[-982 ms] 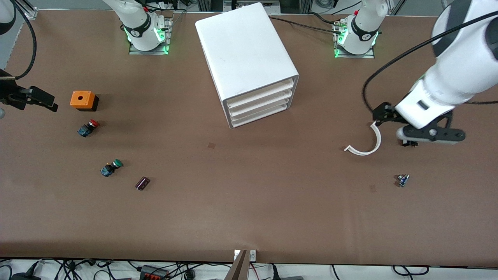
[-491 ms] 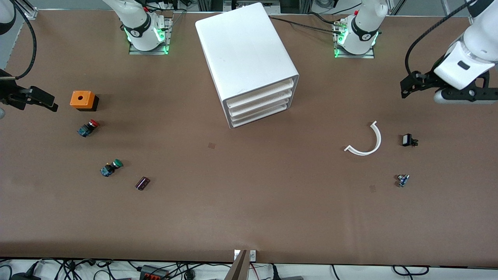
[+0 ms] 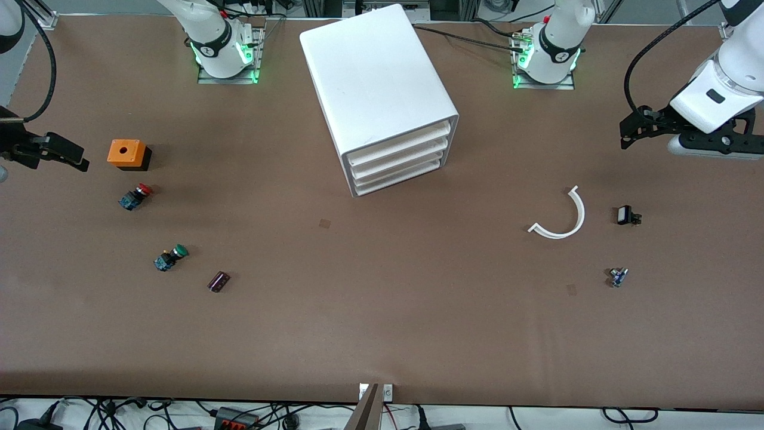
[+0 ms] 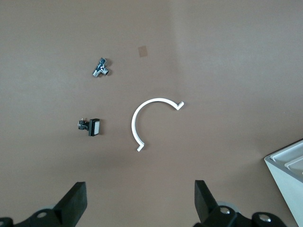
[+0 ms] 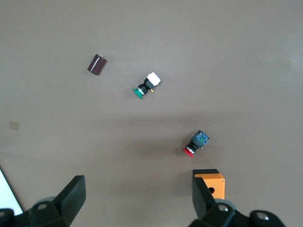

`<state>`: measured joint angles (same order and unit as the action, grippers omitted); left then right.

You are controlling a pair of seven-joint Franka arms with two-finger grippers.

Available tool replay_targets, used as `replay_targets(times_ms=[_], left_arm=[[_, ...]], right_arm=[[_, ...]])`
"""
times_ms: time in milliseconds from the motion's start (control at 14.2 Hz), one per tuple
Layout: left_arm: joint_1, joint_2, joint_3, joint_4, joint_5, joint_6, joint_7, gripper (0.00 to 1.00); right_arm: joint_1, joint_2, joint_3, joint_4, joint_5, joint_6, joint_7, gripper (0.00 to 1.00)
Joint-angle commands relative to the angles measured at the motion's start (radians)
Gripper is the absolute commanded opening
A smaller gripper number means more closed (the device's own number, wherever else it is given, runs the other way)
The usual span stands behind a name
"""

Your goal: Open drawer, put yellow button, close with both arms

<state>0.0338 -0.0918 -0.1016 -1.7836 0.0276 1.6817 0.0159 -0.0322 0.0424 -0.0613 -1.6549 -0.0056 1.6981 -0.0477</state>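
Note:
The white cabinet (image 3: 376, 77) stands in the middle of the table between the two bases, and its corner shows in the left wrist view (image 4: 289, 166). All three of its drawers are shut, the top drawer (image 3: 399, 143) included. The yellow button is on the table near the right gripper. My left gripper (image 3: 710, 143) (image 4: 140, 203) hangs open and empty above the table at the left arm's end. My right gripper (image 3: 57, 152) (image 5: 139, 198) hangs open and empty over the right arm's end, beside the yellow button.
Near the right gripper lie a red-capped button (image 3: 135, 196) (image 5: 195, 144), a green-capped button (image 3: 170, 257) (image 5: 146, 85) and a dark cylinder (image 3: 218, 281). Toward the left arm's end lie a white curved strip (image 3: 564, 218) (image 4: 142, 118), a small black part (image 3: 625, 215) and a small metal part (image 3: 618, 276).
The left arm has lifted away from beside the white curved strip toward its end of the table, uncovering the small black part. The right arm has not moved.

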Motion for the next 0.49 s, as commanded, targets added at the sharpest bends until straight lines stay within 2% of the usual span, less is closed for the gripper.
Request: replay_targets(times_ms=[0,211,421], left_arm=[[-0.009,0.043,0.008,0.066,-0.018,-0.014,0.022,1.00],[-0.015,0.046,0.000,0.081,-0.018,-0.014,0.024,1.00],[-0.022,0.086,-0.007,0.138,-0.017,-0.014,0.019,1.00]], right_arm=[[-0.001,-0.018,0.006,-0.016,-0.007,0.003,-0.008,1.00],[0.005,-0.018,0.008,-0.016,-0.008,0.005,-0.012,1.00],[0.017,-0.026,0.006,-0.016,-0.014,0.006,-0.009,1.00]])
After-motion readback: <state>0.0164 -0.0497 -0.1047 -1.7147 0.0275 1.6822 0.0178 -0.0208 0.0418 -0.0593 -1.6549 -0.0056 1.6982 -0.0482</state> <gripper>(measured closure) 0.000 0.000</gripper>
